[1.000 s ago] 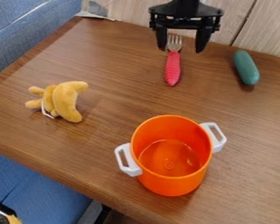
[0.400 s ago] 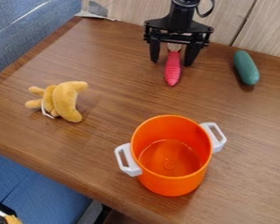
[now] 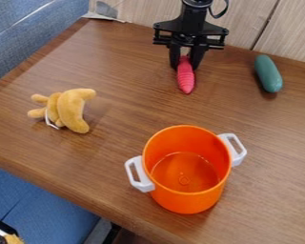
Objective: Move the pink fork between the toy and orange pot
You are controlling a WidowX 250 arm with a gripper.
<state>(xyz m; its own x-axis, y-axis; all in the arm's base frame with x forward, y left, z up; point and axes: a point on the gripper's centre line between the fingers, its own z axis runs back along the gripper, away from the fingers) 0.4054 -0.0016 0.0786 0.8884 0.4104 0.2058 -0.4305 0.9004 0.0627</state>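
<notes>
The black gripper [image 3: 184, 66] hangs down at the upper middle of the camera view, its fingers closed against both sides of the pink fork [image 3: 186, 81] near the top of its handle. The handle points toward the pot, and the gripper covers the metal tines. The tan plush toy [image 3: 71, 108] lies on the left part of the table. An orange pot [image 3: 186, 202] with two white handles stands upright at lower middle, with nothing inside.
A green oblong object [image 3: 268, 74] lies to the right of the fork on the wooden table [image 3: 116, 76]. A wood-panel wall runs behind the table, and blue upholstery [image 3: 27, 33] borders it at upper left.
The gripper has come down and slightly left over the fork, and its fingers have closed on the handle. The fork's top end has shifted slightly left. Toy and pot stay put.
</notes>
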